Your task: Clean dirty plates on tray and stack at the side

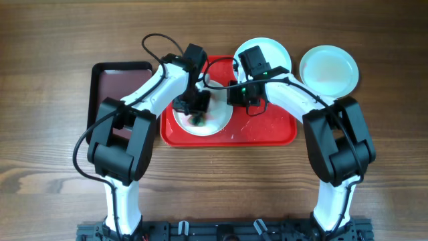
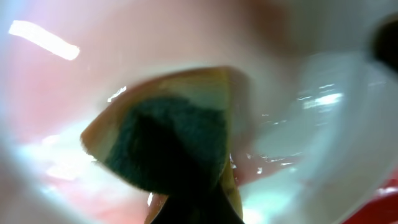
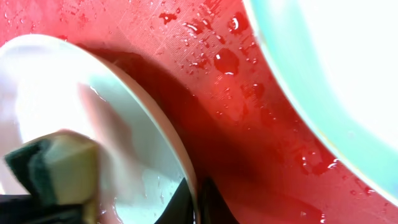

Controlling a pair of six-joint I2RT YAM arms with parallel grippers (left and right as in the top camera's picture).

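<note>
**A:** Overhead first; which step is this?

**B:** Scrubbing, I'd judge. The left gripper point(image 1: 195, 110) is clamped on a sponge point(image 1: 196, 120) pressed onto the white plate point(image 1: 217, 119), which lies in the left half of the tray point(image 1: 267, 130). The right gripper point(image 1: 234, 100) meets that plate's rim on the side nearer the tray's middle. A mint plate point(image 1: 274, 50) overlaps the tray's far right corner; a third plate point(image 1: 329, 69) sits on the table beyond the tray's right end, apart from it.

**A:** And the axis?

**B:** The tray's long axis runs left to right; the plates are round, so they have none.

**A:** Left wrist?

**B:** Blurred; the sponge fills the middle, dark green with a yellow edge, against the wet plate.

**A:** Right wrist?

**B:** The fingers are cropped at the bottom edge and seem to pinch the white plate's rim, one on each side. That rim stands off the wet tray with shadow beneath, so the plate tilts.

**A:** Next move?

**B:** Finish the wipe and lift the sponge clear; then carry the plate past the tray's right end onto the third plate. A wet rim calls for a firm pinch.
</note>
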